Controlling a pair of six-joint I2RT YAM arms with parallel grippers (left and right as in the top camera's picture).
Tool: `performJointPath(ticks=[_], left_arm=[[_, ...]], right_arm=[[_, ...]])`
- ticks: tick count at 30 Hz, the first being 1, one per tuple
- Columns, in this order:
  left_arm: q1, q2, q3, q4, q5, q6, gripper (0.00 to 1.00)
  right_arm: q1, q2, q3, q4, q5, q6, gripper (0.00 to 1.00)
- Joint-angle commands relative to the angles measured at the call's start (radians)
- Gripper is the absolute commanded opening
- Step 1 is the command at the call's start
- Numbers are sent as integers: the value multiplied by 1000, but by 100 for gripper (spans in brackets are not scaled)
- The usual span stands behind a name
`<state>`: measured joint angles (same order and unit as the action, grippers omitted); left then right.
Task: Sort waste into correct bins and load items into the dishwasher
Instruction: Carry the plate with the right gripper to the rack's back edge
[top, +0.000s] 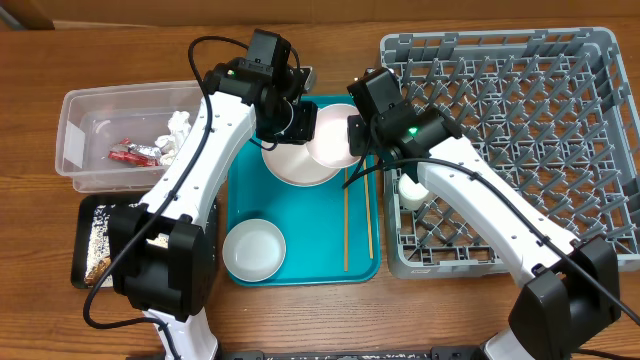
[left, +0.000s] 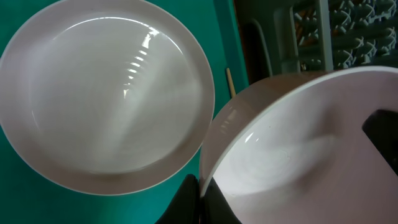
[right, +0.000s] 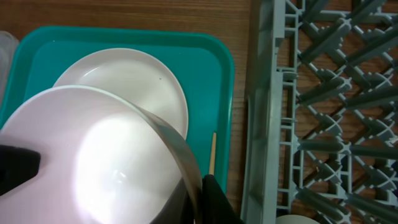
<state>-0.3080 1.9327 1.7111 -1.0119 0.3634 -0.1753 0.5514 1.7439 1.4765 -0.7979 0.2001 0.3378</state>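
White bowl (top: 330, 138), glossy and round, hangs tilted above the pale pink plate (top: 290, 168) on the teal tray (top: 250, 205). I see the left gripper (top: 303, 124) and the right gripper (top: 357, 135) pinching opposite rims (thin lip). The pegged grey dish rack (top: 500, 150) sits just right of the tray, with the thin wooden chopsticks (top: 347, 225) along the tray's right side.

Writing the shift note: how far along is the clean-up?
Done: red wrapper and tissue lie in the clear tub, grains in the black tray, a cup in the rack. In hand: left gripper and right gripper both clamp one white bowl above the teal tray. Remaining: that bowl, the pink plate, the second bowl and the chopsticks must reach the rack.
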Motion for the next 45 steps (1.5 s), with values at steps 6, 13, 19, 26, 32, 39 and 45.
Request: performJointPath(ticks=[6,13,19,26,32,39,45], left_arm=[[-3,-9,3,15,-8,18,4],[-3,-9,3,21,-7,18,76],[1,-9,3,20,-3,18,93],[10,-17,3,35,153,89,97],[27,-18,3,14,177,101,100],[26,-17,3,18,176,101,100],[26,-17,3,18,176,101,100]], right_arm=[[3,-6,4,23,10,6,4],[3,-6,4,23,22,6,4],[3,-6,4,21,147,6,4],[-9,-6,4,-10,323,6,4],[-67,-6,4,-60,416,6,4],[-185,-6,4,-53,457,-5,4],[-307,-6,4,29,504,-24,4]])
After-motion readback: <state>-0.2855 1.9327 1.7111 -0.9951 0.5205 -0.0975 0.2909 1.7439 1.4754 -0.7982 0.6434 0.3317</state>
